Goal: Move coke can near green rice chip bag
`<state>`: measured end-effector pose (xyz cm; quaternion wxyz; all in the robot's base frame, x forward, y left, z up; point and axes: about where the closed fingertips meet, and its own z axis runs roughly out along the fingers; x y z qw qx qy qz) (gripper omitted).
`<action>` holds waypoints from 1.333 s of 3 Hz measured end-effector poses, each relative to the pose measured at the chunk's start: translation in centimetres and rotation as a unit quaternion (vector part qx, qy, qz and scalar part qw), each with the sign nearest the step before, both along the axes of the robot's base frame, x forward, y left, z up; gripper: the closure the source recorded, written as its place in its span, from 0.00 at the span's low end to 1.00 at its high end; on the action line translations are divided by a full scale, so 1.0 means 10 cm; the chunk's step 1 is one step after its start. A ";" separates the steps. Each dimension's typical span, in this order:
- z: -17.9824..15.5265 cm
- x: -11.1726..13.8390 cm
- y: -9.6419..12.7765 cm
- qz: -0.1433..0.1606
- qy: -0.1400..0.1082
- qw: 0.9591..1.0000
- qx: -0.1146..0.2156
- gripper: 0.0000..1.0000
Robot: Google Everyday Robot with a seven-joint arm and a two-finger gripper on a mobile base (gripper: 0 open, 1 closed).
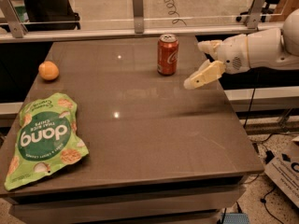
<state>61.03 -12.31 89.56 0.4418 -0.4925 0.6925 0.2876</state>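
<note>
Toward twelve o'clock on the bench [154, 125] the can [167, 55] stands upright, red-orange with white script and a silver top with a pull tab. At its three o'clock, near but not touching, the end effector [194, 64] hangs released, its pale fingers spread around nothing. At eight o'clock the flat bright-green chip bag [44, 139] lies well apart from the can, with an orange [48, 71] at ten o'clock.
</note>
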 end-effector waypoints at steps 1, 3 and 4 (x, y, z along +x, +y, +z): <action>-0.08 0.07 0.31 0.027 -0.003 0.999 0.036 0.00; -0.21 0.48 0.58 0.053 -0.043 0.996 0.058 0.00; -0.25 0.60 0.64 0.054 -0.048 0.995 0.068 0.00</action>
